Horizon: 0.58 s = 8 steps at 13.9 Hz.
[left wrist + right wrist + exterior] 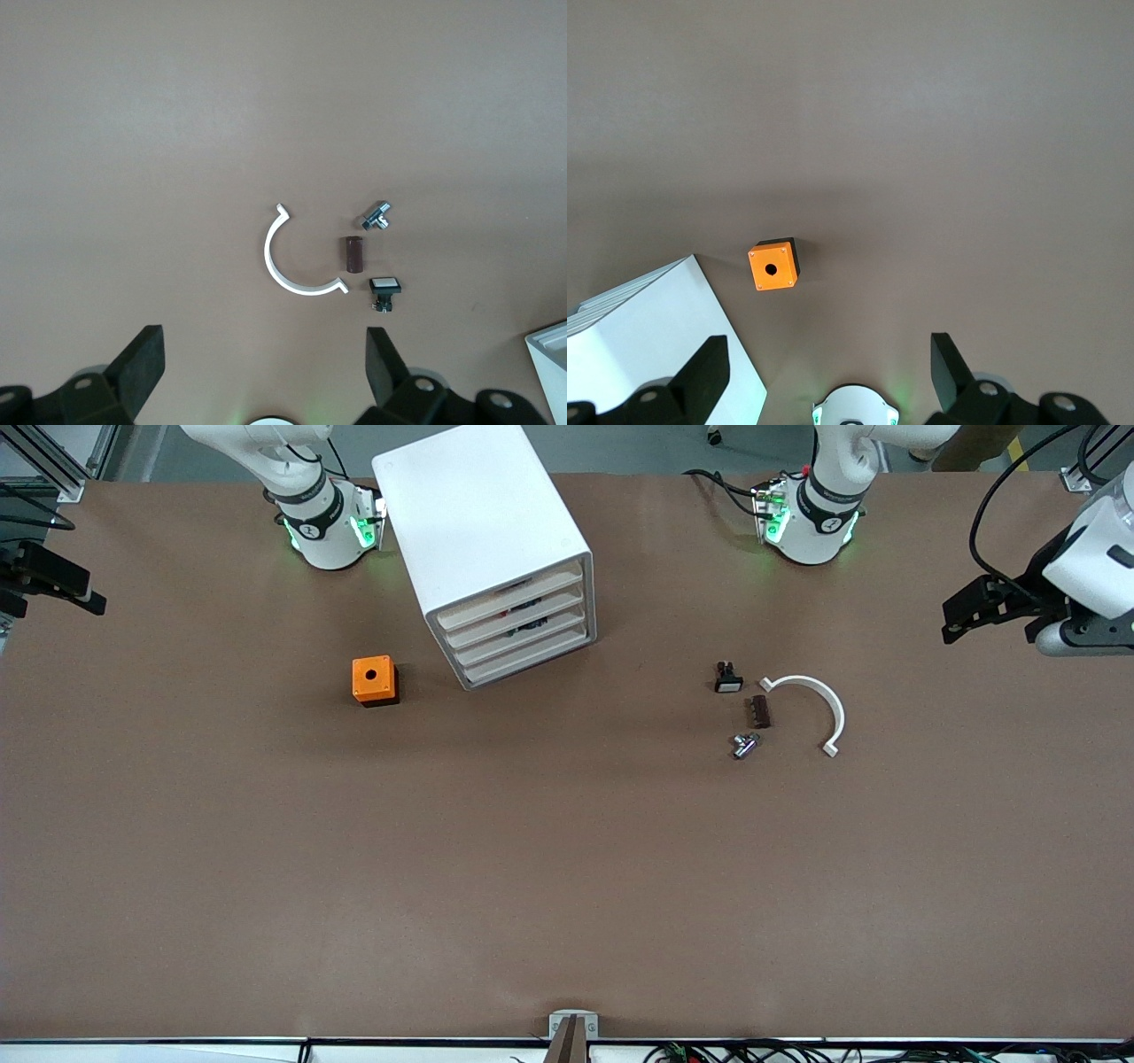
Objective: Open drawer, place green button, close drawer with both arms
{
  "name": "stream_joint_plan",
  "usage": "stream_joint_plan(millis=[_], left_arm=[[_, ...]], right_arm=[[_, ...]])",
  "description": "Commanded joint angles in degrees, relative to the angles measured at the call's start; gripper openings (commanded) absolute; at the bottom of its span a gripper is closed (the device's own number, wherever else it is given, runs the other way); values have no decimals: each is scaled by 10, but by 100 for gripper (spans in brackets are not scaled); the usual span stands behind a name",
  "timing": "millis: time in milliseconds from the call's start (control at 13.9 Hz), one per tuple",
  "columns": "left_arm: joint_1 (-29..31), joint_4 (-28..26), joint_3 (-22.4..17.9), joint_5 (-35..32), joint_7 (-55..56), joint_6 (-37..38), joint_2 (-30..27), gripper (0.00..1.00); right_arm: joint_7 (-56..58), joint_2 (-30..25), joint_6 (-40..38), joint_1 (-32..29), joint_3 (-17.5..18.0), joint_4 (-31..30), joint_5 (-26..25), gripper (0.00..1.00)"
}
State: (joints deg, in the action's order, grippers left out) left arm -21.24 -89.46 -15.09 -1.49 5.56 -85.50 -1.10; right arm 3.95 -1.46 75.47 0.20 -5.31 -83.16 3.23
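With both arms parked high, the left hand [261, 372] hangs wide open, empty, over the desk [567, 868] at its own end; the right hand [828, 372] likewise open, empty, at the other end. White cabinet [496, 549] stands between the bases, all four drawers [518, 624] shut. Orange box [374, 680] beside it. No green-capped button visible; white-capped black part [727, 678], brown block [759, 711], metal fitting [745, 745], white arc [811, 708] clustered together. No legible writing.

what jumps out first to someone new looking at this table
The boxy white plastic cabinet with four shut drawers stands at the robots' edge, with a bright orange cube with a round hole beside it, toward the right arm's end. A curved white plastic clip and three small parts lie toward the left arm's end.
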Motion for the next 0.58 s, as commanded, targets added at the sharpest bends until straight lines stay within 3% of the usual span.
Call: stream_joint_plan(millis=[0, 360, 504], left_arm=[[4, 20, 1, 1, -7, 16, 8, 100], [6, 21, -1, 0, -4, 16, 9, 100], [41, 21, 20, 2, -8, 14, 15, 100]], right_arm=[[6, -17, 5, 3, -2, -19, -2, 100], [6, -17, 5, 3, -2, -19, -8, 100], [6, -17, 5, 2, -2, -20, -8, 100]])
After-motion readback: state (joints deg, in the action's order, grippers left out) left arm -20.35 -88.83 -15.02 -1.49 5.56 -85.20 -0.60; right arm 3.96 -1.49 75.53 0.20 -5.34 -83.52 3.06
